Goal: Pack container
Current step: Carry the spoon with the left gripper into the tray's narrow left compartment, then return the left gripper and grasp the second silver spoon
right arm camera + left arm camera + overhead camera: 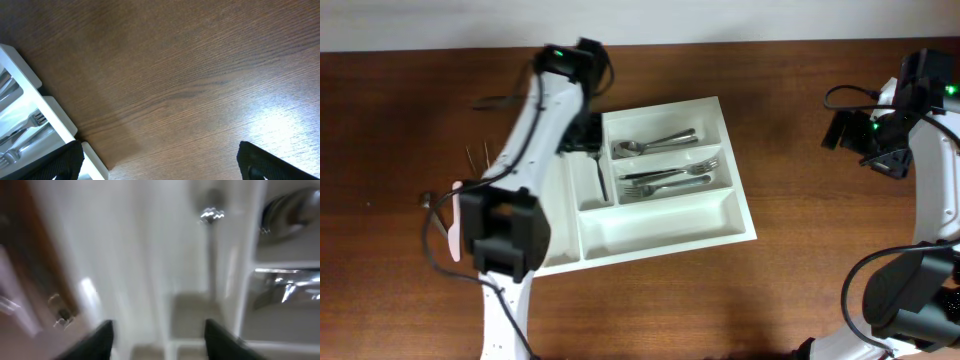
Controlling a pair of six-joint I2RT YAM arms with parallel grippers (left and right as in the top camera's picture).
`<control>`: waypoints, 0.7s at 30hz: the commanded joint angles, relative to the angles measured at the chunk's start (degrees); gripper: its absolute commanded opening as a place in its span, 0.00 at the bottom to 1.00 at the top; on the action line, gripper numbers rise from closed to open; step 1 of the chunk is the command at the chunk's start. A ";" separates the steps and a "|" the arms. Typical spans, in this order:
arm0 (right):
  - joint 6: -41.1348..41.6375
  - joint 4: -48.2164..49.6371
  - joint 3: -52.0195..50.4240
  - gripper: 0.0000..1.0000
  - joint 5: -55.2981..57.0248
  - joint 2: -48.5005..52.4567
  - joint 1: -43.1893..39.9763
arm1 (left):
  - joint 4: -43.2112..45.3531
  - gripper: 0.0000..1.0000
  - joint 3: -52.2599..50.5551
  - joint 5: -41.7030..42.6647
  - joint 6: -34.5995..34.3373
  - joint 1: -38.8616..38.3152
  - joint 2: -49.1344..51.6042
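The white container lies at the table's middle, and its corner shows in the right wrist view. A spoon and forks lie in its crosswise compartments. A thin utensil lies in a narrow compartment and appears blurred as a metal utensil in the left wrist view. My left gripper hovers over the container's left end. Seen from the wrist, the left gripper is open and holds nothing. My right gripper is open over bare wood, to the right of the container.
Loose utensils lie on the wood left of the tray: thin ones, a small metal piece and a white piece partly under my left arm. A cable trails at the back left.
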 commanded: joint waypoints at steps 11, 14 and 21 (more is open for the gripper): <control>0.28 0.13 -0.28 0.99 0.13 -0.66 -0.31 | -6.36 0.85 -2.01 -7.65 5.16 24.83 -13.11; 0.28 0.13 -0.28 0.99 0.13 -0.66 -0.31 | -5.55 0.81 -8.72 -7.63 6.08 30.82 -13.11; 0.28 0.13 -0.28 0.99 0.13 -0.66 -0.31 | 11.34 0.80 -29.64 -1.29 9.33 38.97 -13.11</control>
